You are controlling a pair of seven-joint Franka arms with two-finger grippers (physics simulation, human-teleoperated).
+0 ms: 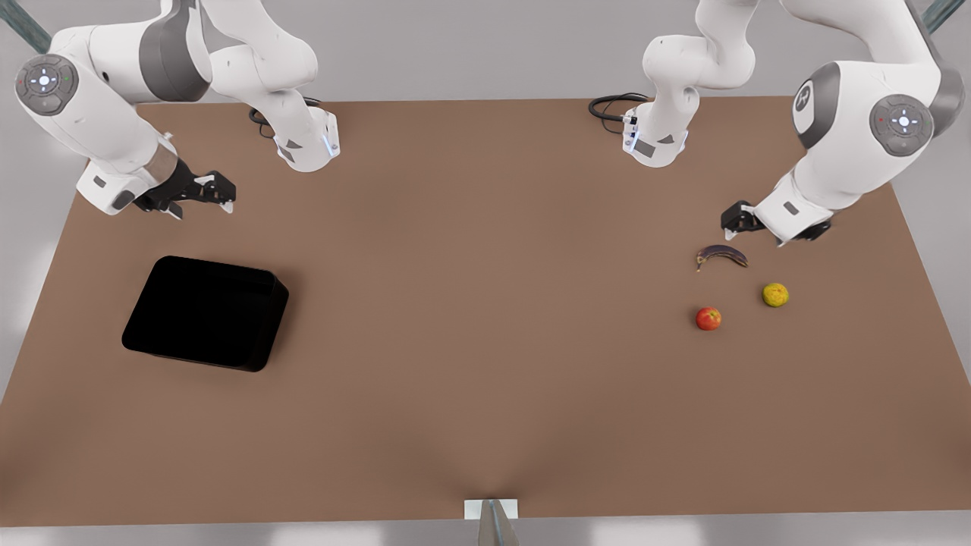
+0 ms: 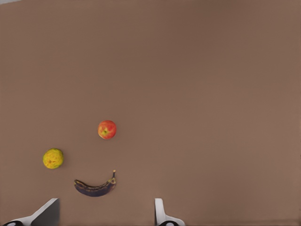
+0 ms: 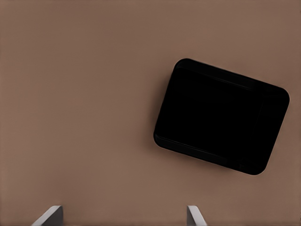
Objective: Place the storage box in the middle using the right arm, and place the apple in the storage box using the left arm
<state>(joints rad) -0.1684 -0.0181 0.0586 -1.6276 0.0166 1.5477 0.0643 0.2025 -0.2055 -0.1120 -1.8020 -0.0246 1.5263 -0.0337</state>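
Storage box [image 1: 205,312] lies flat, long axis skewed.

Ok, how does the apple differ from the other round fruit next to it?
The apple is red with a yellowish blush and smooth; the yellow-green fruit looks duller and bumpier. The apple lies nearer the front view's bottom edge, the yellow-green fruit closer to the banana and the left claw. Both are small, round, similar in size, resting untouched on the table.
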